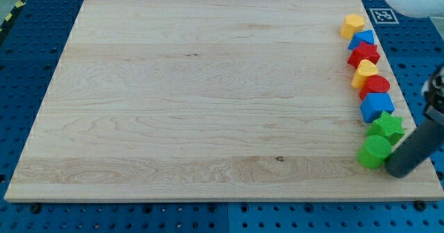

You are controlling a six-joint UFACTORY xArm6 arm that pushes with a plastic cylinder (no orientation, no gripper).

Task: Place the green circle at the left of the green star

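The green circle (374, 151) lies near the wooden board's lower right corner. The green star (387, 126) touches it just above and slightly to the right. My tip (398, 170) is the lower end of the dark rod, which comes in from the view's right. The tip stands just right of and below the green circle, close to it or touching it.
A column of blocks runs up the board's (194, 94) right edge above the star: blue block (377, 107), red circle (375, 85), yellow block (364, 72), red star (363, 54), blue block (361, 38), yellow block (352, 25). The board's right edge is close behind them.
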